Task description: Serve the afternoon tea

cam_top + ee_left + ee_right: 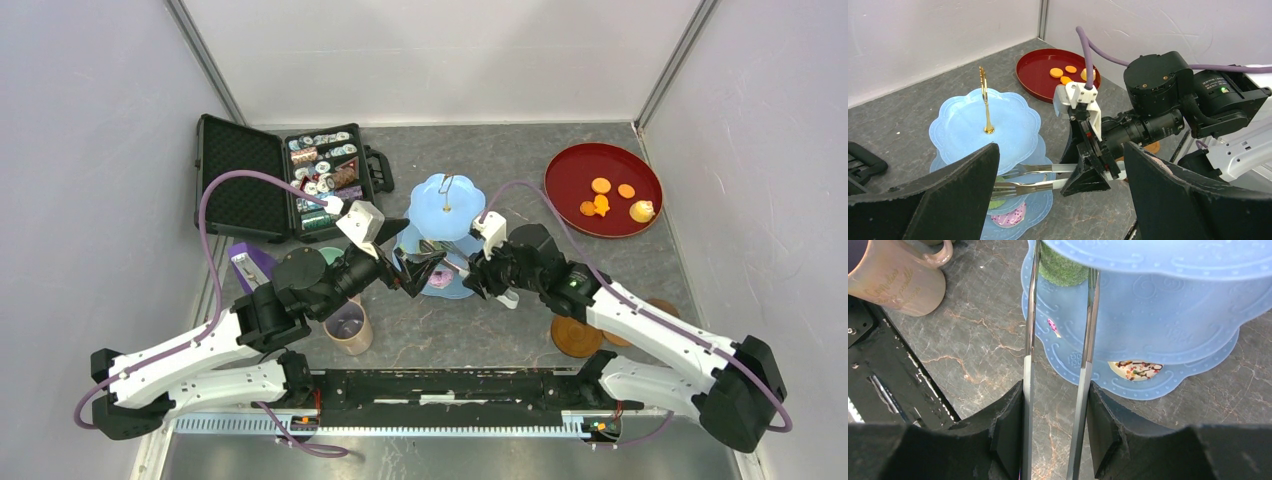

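Observation:
The pale-blue three-tier cake stand (447, 205) stands mid-table; its top tier (983, 120) is bare. My right gripper (470, 275) is shut on metal tongs (1029, 340), whose two arms (1033, 180) reach under the top tier on either side of a green cake (1060, 267) on the middle tier. I cannot tell whether the tips touch it. A pink donut (1008, 217) and a white sprinkled cake (1135, 369) lie on the bottom tier. My left gripper (405, 255) is open and empty, close to the stand's near left side. The tan mug (348, 325) stands near the left arm.
The round dark-red tray (603, 188) at the back right holds orange biscuits (600, 185). The open black case of tins (300, 180) is at the back left. Two brown coasters (577, 337) lie by the right arm. A purple object (248, 265) sits behind the left arm.

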### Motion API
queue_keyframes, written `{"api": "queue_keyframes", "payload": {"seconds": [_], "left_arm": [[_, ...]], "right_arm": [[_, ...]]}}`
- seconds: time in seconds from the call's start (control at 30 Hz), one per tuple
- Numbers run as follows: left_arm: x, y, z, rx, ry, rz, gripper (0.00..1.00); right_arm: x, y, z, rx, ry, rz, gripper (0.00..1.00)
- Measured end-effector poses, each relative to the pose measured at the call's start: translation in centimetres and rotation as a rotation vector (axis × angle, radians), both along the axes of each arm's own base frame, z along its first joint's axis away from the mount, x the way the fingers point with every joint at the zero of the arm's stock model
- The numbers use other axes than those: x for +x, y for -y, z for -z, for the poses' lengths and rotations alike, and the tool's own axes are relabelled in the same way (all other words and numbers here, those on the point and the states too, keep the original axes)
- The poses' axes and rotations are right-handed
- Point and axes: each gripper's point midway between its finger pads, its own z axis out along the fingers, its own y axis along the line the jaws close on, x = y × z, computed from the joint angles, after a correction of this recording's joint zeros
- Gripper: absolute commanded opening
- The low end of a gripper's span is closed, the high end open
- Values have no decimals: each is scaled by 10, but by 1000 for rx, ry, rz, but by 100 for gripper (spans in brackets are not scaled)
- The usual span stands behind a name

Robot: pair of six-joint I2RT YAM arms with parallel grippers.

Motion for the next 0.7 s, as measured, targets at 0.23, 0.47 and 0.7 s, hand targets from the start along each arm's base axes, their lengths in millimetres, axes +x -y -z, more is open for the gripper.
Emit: {"api": "queue_keyframes", "payload": {"seconds": [0.23, 0.47, 0.7], "left_arm": [[0, 0, 0, 0, 0, 0, 100], [0, 0, 0, 0, 0, 0, 100], [0, 0, 0, 1, 0, 0, 100]], "right_arm": [[4, -3, -2, -21, 21, 15, 53], [5, 1, -14, 1, 57, 34, 60], [-3, 9, -18, 8, 64, 34, 59]]}}
